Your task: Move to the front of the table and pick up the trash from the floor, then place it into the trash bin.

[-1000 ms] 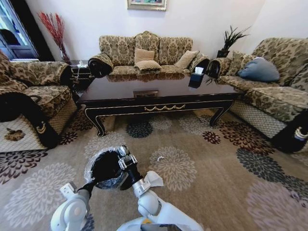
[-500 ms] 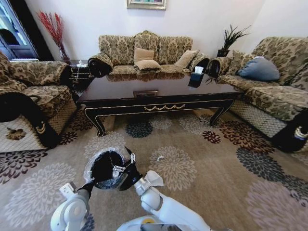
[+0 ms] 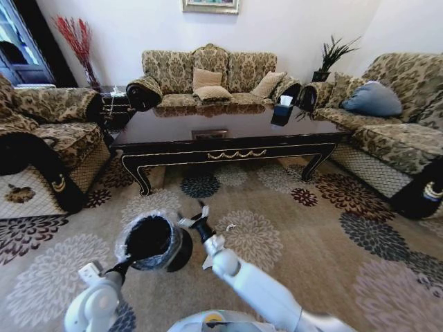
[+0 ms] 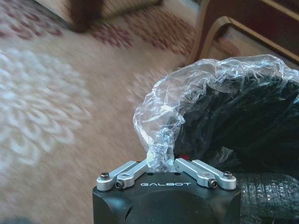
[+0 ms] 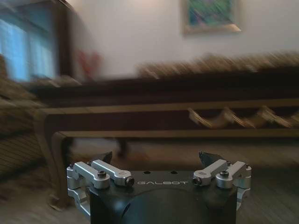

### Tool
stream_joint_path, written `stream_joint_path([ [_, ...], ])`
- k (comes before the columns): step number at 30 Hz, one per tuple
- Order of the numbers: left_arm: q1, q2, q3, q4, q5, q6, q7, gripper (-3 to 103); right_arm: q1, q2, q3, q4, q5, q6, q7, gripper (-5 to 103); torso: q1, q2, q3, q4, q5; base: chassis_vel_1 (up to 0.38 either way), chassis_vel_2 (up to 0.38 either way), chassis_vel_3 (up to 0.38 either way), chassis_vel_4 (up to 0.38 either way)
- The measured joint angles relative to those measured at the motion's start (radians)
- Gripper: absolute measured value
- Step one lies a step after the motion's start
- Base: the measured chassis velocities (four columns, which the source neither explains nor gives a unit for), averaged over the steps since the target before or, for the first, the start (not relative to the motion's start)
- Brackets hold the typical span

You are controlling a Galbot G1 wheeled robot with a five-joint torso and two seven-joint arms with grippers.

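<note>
Trash bin [image 3: 151,241] in left pincer [image 4: 161,164]; right pincer [image 3: 195,218] just beside

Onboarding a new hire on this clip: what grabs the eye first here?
First, the trash bin low in the head view, off the carpet: the left gripper is shut on its crinkled liner at the rim. Beside it the right gripper stretches forward over the floral carpet with jaws open, pointing at the table. A small white scrap lies on the carpet just right of that gripper.
</note>
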Motion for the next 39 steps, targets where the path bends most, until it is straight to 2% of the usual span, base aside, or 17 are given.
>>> stream_joint_path([
  [1, -0.001, 0.013, -0.039, 0.003, -0.027, 0.0, 0.0, 2, 0.0, -0.008, 0.01, -0.003, 0.03, -0.039, 0.023, 100, 0.0, 0.0, 0.0, 0.0001, 0.0001, 0.0, 0.0, 0.0, 0.0],
  [3, -0.001, 0.017, -0.05, 0.004, -0.035, 0.0, 0.0, 2, 0.0, -0.01, 0.012, -0.003, 0.038, -0.049, 0.029, 100, 0.0, 0.0, 0.0, 0.0001, 0.0002, 0.0, 0.0, 0.0, 0.0],
  [6, -0.002, 0.044, -0.131, 0.013, -0.095, 0.0, 0.0, 2, -0.007, -0.029, 0.02, -0.002, 0.077, -0.125, 0.074, 100, 0.0, 0.0, 0.0, 0.0001, 0.0, 0.0, 0.0, 0.0, 0.0],
  [8, 0.003, 0.069, -0.204, 0.028, -0.14, 0.0, 0.001, 2, -0.025, -0.035, 0.014, 0.001, 0.109, -0.256, 0.172, 100, 0.0, 0.0, 0.0, 0.0001, 0.0001, 0.0, 0.0, 0.0, 0.0],
  [9, 0.003, 0.069, -0.204, 0.028, -0.14, 0.0, 0.001, 2, -0.025, -0.035, 0.014, 0.001, 0.109, -0.256, 0.172, 100, 0.0, 0.0, 0.0, 0.0001, 0.0001, 0.0, 0.0, 0.0, 0.0],
  [11, 0.019, 0.08, -0.249, 0.039, -0.164, 0.0, 0.006, 2, -0.059, -0.011, 0.005, -0.004, 0.231, -0.432, 0.347, 100, 0.0, 0.0, 0.0, 0.0001, 0.0001, 0.0, 0.0, 0.0, 0.0],
  [12, 0.024, 0.08, -0.259, 0.042, -0.171, 0.0, 0.007, 2, -0.074, 0.003, 0.005, -0.01, 0.278, -0.469, 0.388, 100, 0.0, 0.0, 0.0, 0.0, 0.0, 0.0, 0.0, 0.0, 0.0],
  [13, 0.027, 0.08, -0.266, 0.044, -0.174, 0.0, 0.008, 2, -0.083, 0.014, 0.007, -0.018, 0.291, -0.481, 0.397, 100, 0.0, 0.0, 0.0, 0.0, 0.0, 0.0, 0.0, 0.0, 0.0],
  [16, 0.035, 0.079, -0.278, 0.046, -0.18, 0.0, 0.008, 2, -0.092, 0.035, 0.014, -0.044, 0.275, -0.477, 0.386, 100, 0.0, 0.0, 0.0, 0.0001, 0.0, 0.0, 0.0, 0.0, 0.0],
  [20, 0.046, 0.073, -0.285, 0.04, -0.184, 0.0, 0.008, 2, -0.084, 0.067, 0.039, -0.103, 0.235, -0.43, 0.341, 100, 0.0, 0.0, 0.0, 0.0001, 0.0001, 0.0, 0.0, 0.0, 0.0],
  [23, 0.053, 0.06, -0.284, 0.023, -0.183, 0.0, 0.008, 2, -0.049, 0.098, 0.079, -0.209, 0.17, -0.34, 0.258, 100, 0.0, 0.0, 0.0, 0.0002, 0.0001, 0.0, 0.0, 0.0, 0.0],
  [24, 0.053, 0.06, -0.284, 0.023, -0.183, 0.0, 0.008, 2, -0.049, 0.098, 0.079, -0.209, 0.17, -0.34, 0.258, 100, 0.0, 0.0, 0.0, 0.0002, 0.0001, 0.0, 0.0, 0.0, 0.0],
  [28, 0.06, 0.044, -0.277, 0.0, -0.173, 0.0, 0.009, 2, 0.022, 0.132, 0.129, -0.388, 0.1, -0.232, 0.113, 100, 0.0, 0.0, 0.0, 0.0, 0.0002, 0.0, 0.0, 0.0, 0.0],
  [39, 0.069, 0.027, -0.264, -0.034, -0.143, 0.0, 0.007, 2, 0.12, 0.221, 0.22, -0.665, 0.044, -0.138, -0.024, 100, 0.0, 0.0, 0.0, 0.0002, 0.0002, 0.0, 0.0, 0.0, 0.0],
])
